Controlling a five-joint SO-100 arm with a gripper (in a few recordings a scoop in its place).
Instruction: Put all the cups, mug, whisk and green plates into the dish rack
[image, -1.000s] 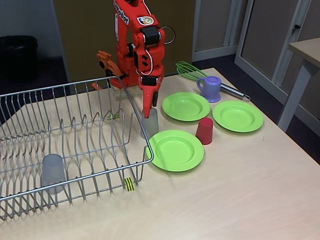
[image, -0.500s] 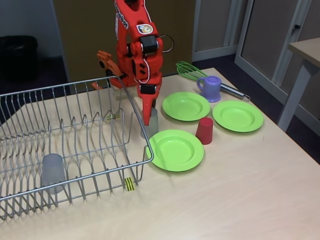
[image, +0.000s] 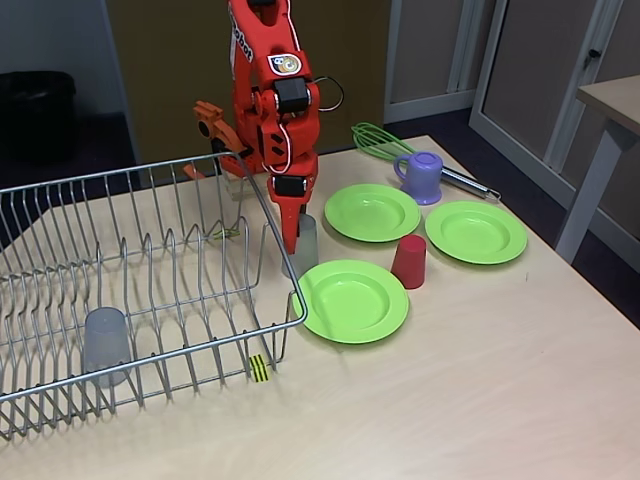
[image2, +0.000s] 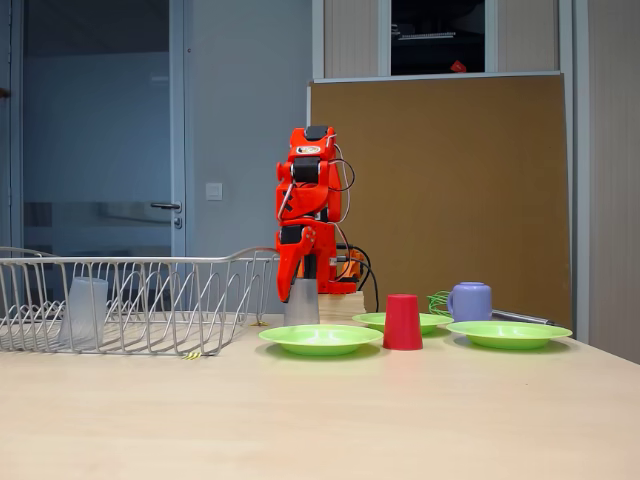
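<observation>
Worktop (image: 480, 400) of pale wood runs bare along the near edge. Next comes the dish rack (image: 150, 290) at left in the high fixed view, with a grey cup (image: 105, 345) upside down in its near corner. Just right of the rack lies the nearest green plate (image: 352, 300), and the red cup (image: 408, 262) stands inverted beside it. Behind that plate the orange hand (image: 297, 235) reaches down over a second grey cup (image: 301, 247), one finger on either side, but whether it pinches the cup cannot be told. Two more green plates (image: 372, 212) (image: 476, 232) lie further back. Farthest are the purple mug (image: 423, 177) and the whisk (image: 385, 140), side by side.
</observation>
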